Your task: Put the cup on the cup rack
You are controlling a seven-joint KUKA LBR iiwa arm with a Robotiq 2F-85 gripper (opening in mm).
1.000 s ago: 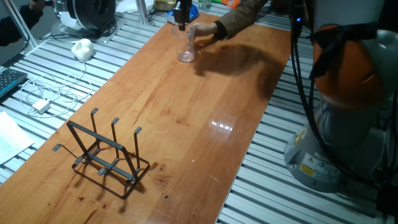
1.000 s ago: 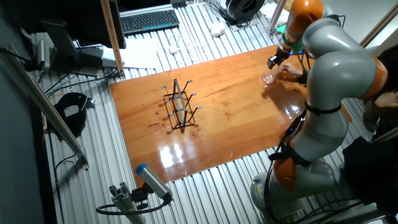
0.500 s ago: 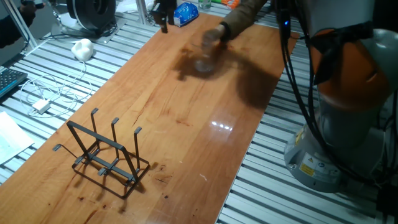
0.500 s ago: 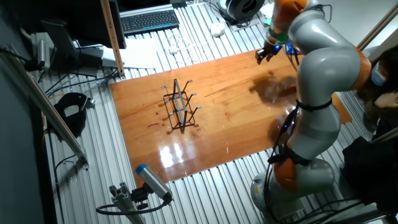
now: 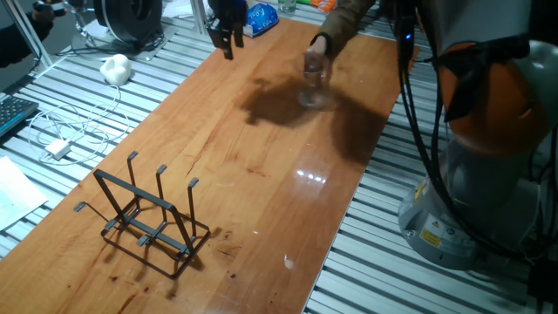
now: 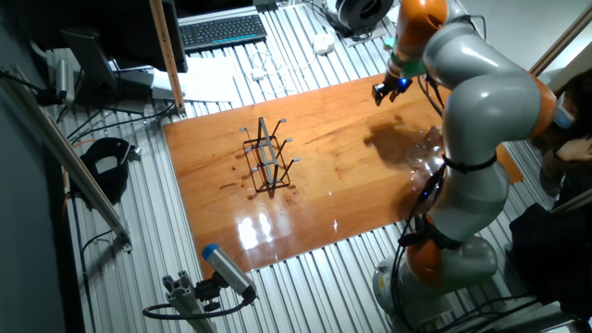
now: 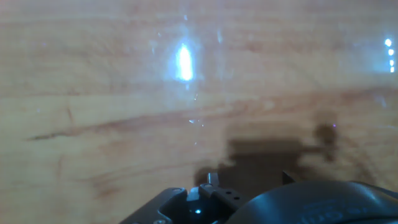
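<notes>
The cup [image 5: 312,80] is a clear tumbler that stands on the wooden table [image 5: 261,166] at its far right side. A person's hand [image 5: 324,42] reaches in from the far edge and holds it. In the other fixed view the cup is only a faint blur beside the arm. My gripper [image 5: 227,41] hangs over the table's far left edge, well left of the cup; it is open and empty, and it also shows in the other fixed view [image 6: 381,92]. The black wire cup rack [image 5: 144,214] stands empty at the near left [image 6: 265,157]. The hand view shows only bare wood [image 7: 124,93] and my gripper's shadow.
A blue packet [image 5: 260,17] lies at the far edge just right of my gripper. A white lump [image 5: 115,68], cables and a charger [image 5: 59,148] lie on the slatted bench to the left. My arm's base [image 5: 479,192] stands to the right of the table.
My gripper has pulled away from the cup and moved left along the far edge. The person's hand has slid the cup to the right across the table.
</notes>
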